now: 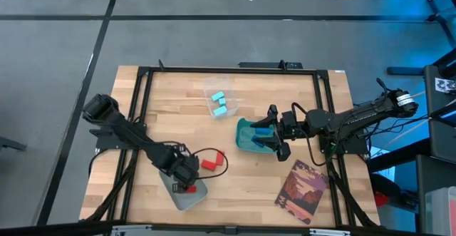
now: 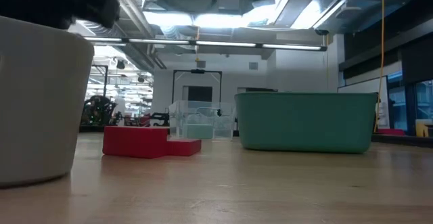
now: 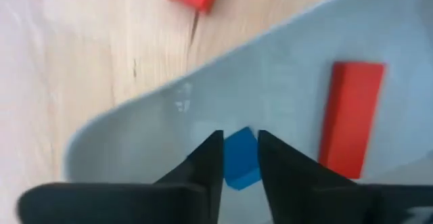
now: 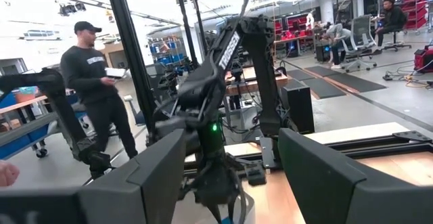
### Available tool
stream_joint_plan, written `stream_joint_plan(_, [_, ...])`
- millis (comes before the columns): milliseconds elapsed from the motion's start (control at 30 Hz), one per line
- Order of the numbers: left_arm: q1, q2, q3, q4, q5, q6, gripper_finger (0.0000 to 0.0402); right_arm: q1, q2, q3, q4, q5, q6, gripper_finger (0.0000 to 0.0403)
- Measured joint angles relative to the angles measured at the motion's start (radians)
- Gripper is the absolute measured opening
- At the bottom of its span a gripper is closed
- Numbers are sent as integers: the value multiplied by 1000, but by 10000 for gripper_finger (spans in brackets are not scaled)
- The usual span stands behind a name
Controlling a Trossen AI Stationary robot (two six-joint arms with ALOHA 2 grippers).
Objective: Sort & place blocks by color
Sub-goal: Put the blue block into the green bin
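At the table's left front, the left gripper hangs over the grey tray, its dark fingers opening above a small blue block; one red block lies flat in that tray beside it. Just right of the tray, two red blocks rest on the bare wood. Farther back, near the middle, a clear container holds three light cyan blocks. Right of centre, the right gripper hovers at the teal bin, jaws spread wide and gripping nothing, with a blue block in the bin. A picture card lies near the right front.
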Motion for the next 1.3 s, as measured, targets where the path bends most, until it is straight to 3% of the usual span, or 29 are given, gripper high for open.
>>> stream_joint_plan(300, [-30,-32,-1,6,41,-111,185,0,0,0,-1,0,0,241])
stream_joint_plan(500, [-66,-32,-25,16,10,-177,225,0,0,0,-1,0,0,241])
stream_joint_plan(667, [-75,-32,-87,131,58,-225,232,0,0,0,-1,0,0,241])
stream_joint_plan(833, [-77,-32,-94,98,10,-232,230,0,0,0,-1,0,4,241])
stream_joint_plan(1300, [-76,9,-93,80,33,-227,232,0,0,0,-1,0,3,241])
